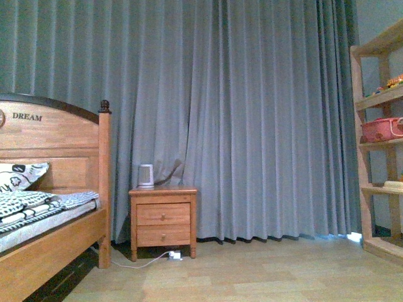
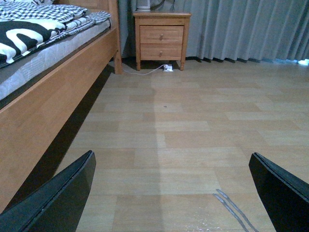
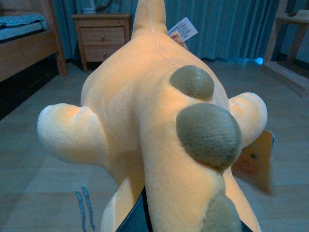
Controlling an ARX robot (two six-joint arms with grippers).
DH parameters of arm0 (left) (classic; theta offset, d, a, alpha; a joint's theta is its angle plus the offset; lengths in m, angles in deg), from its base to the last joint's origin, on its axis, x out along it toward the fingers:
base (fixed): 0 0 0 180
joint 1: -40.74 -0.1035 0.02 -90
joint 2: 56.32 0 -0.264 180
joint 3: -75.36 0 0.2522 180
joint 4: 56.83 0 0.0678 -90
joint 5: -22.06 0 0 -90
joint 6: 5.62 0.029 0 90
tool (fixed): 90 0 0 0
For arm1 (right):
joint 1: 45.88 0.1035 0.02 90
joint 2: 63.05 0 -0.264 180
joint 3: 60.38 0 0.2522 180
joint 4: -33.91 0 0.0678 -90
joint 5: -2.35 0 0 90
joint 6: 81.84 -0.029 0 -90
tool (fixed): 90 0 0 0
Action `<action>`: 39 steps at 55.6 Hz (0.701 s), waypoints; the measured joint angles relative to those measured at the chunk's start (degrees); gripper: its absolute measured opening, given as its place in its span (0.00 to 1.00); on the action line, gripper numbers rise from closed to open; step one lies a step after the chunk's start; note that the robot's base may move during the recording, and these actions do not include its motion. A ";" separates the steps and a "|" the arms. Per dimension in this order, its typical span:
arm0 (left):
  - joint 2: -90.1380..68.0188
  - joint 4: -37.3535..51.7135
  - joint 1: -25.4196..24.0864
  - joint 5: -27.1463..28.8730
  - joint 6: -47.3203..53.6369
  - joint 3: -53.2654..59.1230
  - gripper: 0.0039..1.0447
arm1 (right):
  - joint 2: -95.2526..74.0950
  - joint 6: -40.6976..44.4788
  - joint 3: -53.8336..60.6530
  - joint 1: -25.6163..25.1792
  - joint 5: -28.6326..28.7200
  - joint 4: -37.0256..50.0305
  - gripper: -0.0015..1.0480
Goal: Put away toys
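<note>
In the right wrist view the orange-yellow plush animal [image 3: 145, 121] fills most of the frame, with grey-brown round patches along its back and a white tag near its far end. My right gripper [image 3: 181, 220] is shut on it and holds it above the wooden floor; the fingers are mostly hidden by the plush. My left gripper [image 2: 176, 193] is open and empty, low over the bare floor, its two dark fingers [image 2: 58, 198] wide apart. Neither gripper nor the plush shows in the front view.
A wooden bed [image 1: 56, 189] stands at the left, a wooden nightstand [image 1: 163, 220] with a white appliance [image 1: 145, 175] on top of it, and a cable with a plug [image 1: 173, 255] on the floor. A grey curtain [image 1: 252, 113] covers the back. A wooden shelf unit [image 1: 378, 145] with a pink basket [image 1: 381, 129] stands at the right.
</note>
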 joint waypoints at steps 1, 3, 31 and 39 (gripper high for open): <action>0.00 0.00 0.00 0.02 0.00 0.00 0.94 | 0.00 0.00 0.00 0.00 0.02 0.00 0.06; 0.00 0.00 0.00 0.00 0.00 0.00 0.94 | 0.00 0.00 0.00 0.00 0.02 0.00 0.06; 0.00 0.00 0.00 0.02 0.00 0.00 0.94 | 0.00 0.00 0.00 0.00 0.07 0.00 0.06; 0.00 0.00 0.00 0.00 0.00 0.00 0.94 | 0.00 0.00 0.00 0.00 0.02 0.00 0.06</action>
